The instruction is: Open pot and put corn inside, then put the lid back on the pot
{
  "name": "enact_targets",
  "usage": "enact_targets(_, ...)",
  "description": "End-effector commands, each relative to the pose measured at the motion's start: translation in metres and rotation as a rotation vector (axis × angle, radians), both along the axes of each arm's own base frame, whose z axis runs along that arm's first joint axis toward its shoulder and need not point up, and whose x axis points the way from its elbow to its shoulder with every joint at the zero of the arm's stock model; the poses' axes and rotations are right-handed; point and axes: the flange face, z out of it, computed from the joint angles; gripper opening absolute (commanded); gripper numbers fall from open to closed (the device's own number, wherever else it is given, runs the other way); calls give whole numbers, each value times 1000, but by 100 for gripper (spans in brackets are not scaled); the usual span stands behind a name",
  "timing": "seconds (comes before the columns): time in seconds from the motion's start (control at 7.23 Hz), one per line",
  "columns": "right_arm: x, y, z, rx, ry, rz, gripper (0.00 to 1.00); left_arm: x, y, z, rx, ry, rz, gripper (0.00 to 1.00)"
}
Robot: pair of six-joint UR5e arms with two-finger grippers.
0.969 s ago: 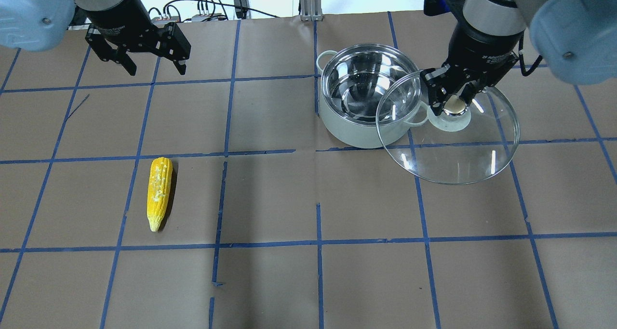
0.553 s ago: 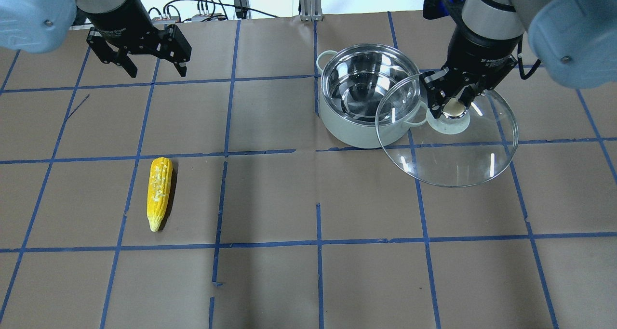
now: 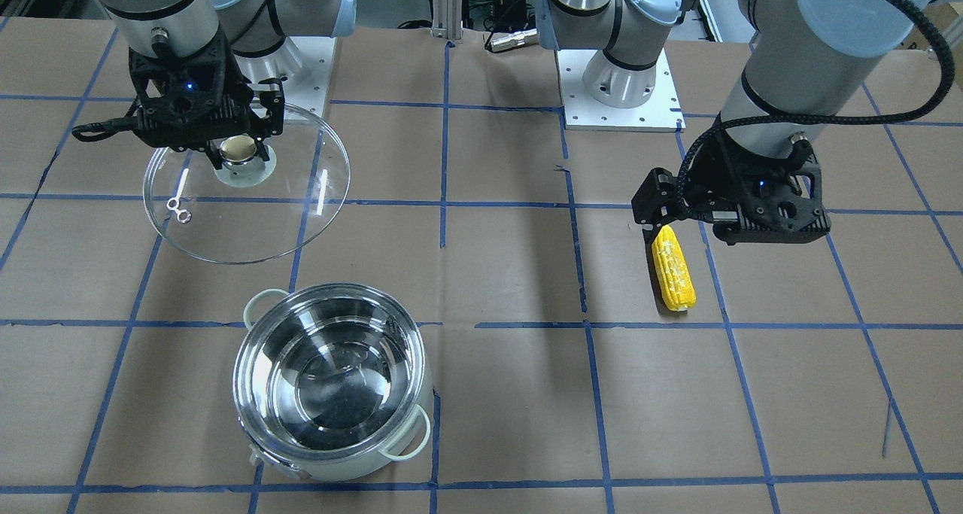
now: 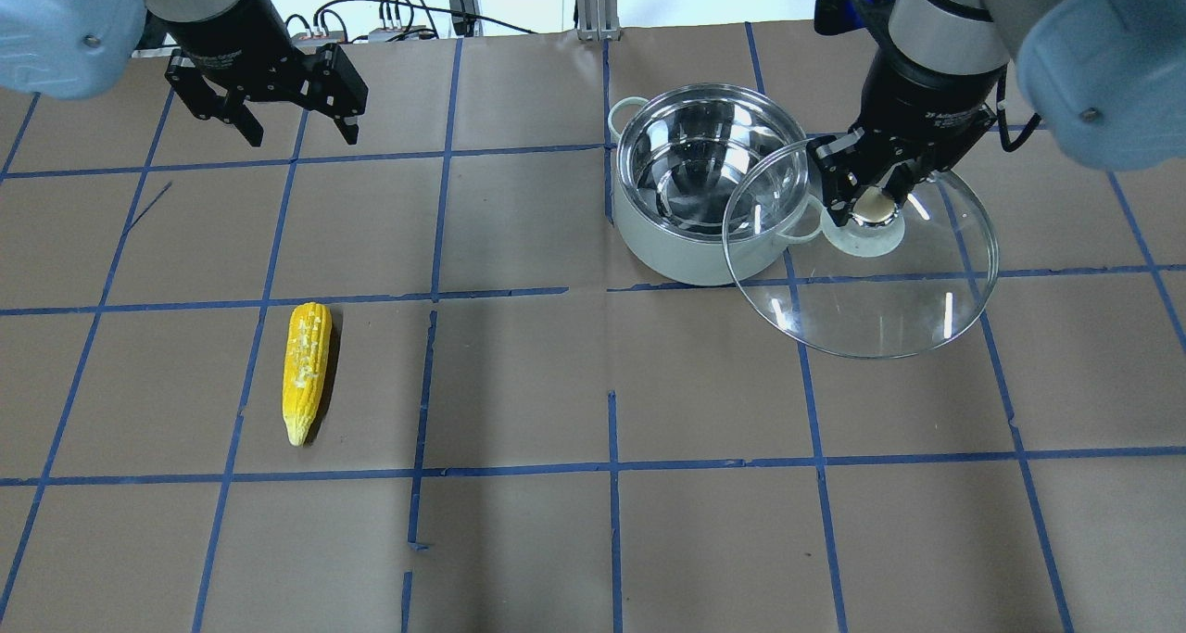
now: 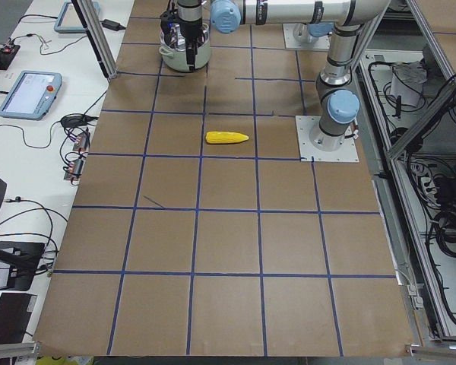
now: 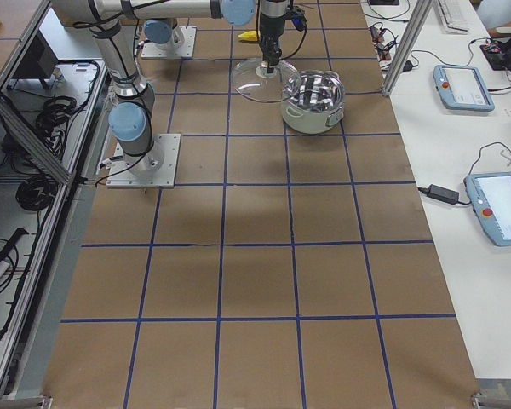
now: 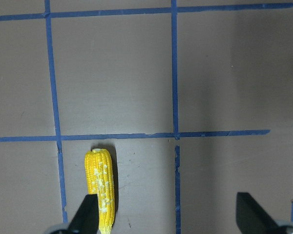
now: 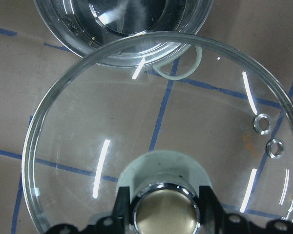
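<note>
Right hand (image 4: pixel 871 208): pinching the cream knob (image 8: pixel 165 209) of the lid (image 4: pixel 871 304) from above; the lid hangs off the pot, clear of the table (image 4: pixel 704 522)
Lid: beside the pot (image 4: pixel 667 253) on the robot's right and nearer its base; in the overhead view its glass edge overlaps the pot's rim and one loop handle (image 4: pixel 804 227)
Pot: upright and uncovered on the right half of the table; the steel inside is bare
Left hand (image 4: pixel 301 137): fingers spread wide, holding nothing, raised above the table; the wrist view shows the corn below, next to one fingertip (image 7: pixel 88 214)
Corn (image 4: pixel 307 369): lying flat on the left half of the table, well apart from the pot; pointed end toward the robot
</note>
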Motion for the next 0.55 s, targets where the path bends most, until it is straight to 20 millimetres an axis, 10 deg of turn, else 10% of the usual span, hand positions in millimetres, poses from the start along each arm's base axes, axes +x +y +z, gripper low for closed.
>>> enact_targets(0.0, 0, 0, -1, 3, 0, -2, 28, 0, 0, 1, -2, 0, 0, 100)
enact_targets(0.42, 0, 0, -1, 1, -4, -6, 28, 0, 0, 1, -3, 0, 0, 100)
